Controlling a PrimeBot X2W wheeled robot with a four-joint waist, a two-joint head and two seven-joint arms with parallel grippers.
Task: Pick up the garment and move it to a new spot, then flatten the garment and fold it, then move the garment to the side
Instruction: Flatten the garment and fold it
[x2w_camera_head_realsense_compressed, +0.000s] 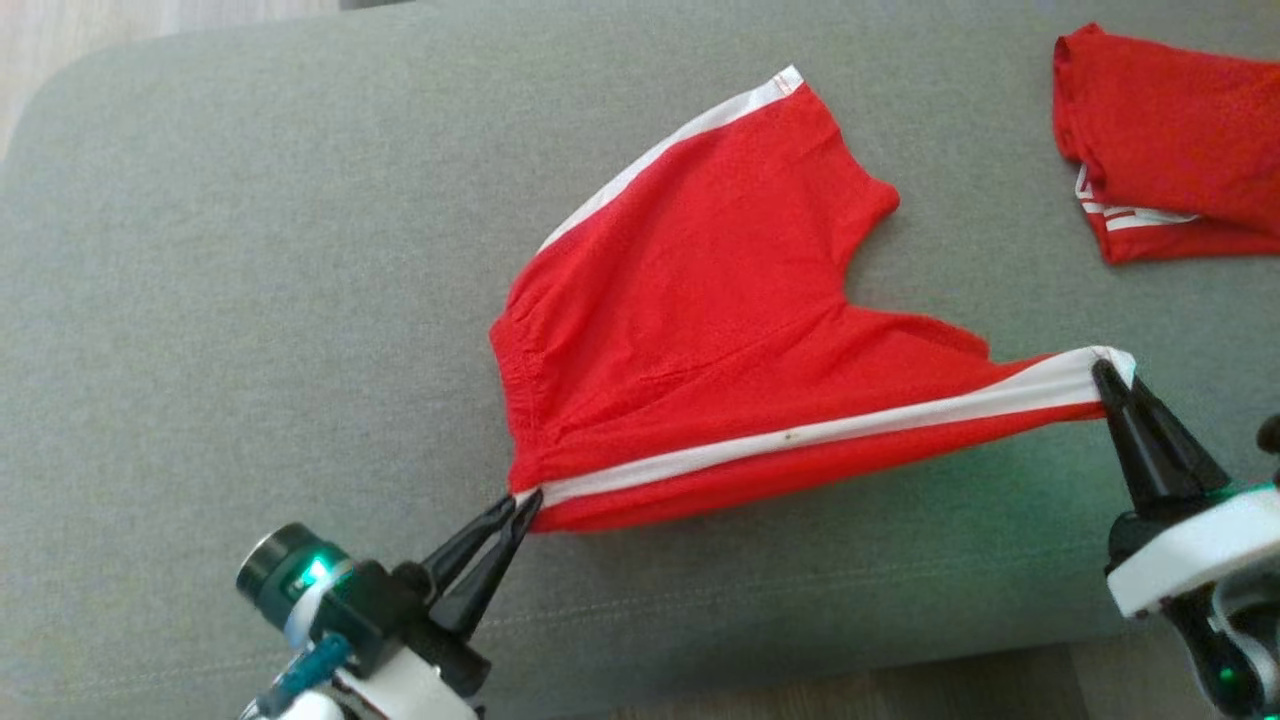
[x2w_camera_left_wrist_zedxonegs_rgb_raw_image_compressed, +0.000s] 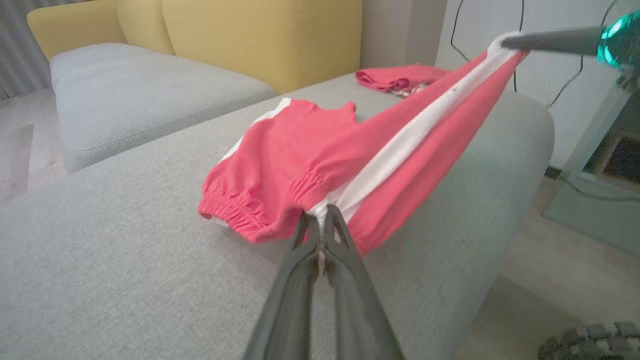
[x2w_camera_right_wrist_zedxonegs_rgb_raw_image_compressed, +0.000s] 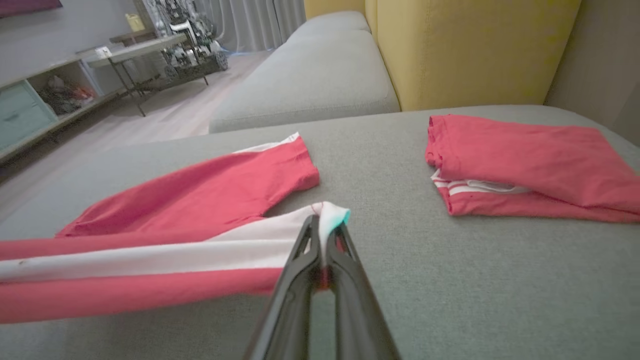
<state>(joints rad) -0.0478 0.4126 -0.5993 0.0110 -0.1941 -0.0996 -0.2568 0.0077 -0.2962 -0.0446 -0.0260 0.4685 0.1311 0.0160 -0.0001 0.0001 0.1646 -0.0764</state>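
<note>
Left gripper (x2w_camera_head_realsense_compressed: 527, 503) clamped on the waistband corner of red shorts (x2w_camera_head_realsense_compressed: 700, 330), near front edge of grey cushion (x2w_camera_head_realsense_compressed: 250, 250). Shorts mid-cushion, white side stripe stretched taut along front edge, far leg lying flat. Right gripper (x2w_camera_head_realsense_compressed: 1108, 375) pinched on stripe's leg hem. Folded red garment (x2w_camera_head_realsense_compressed: 1170, 140) at far right corner.

Soft, even light, a faint shadow under the garment (x2w_camera_head_realsense_compressed: 700, 330), wrist views hazy and edge-warped.

Grey sofa seat (x2w_camera_head_realsense_compressed: 200, 250) backs onto a yellow backrest (x2w_camera_right_wrist_zedxonegs_rgb_raw_image_compressed: 475, 50) — pale floor (x2w_camera_right_wrist_zedxonegs_rgb_raw_image_compressed: 165, 115), low shelf unit (x2w_camera_right_wrist_zedxonegs_rgb_raw_image_compressed: 30, 105) beyond.
</note>
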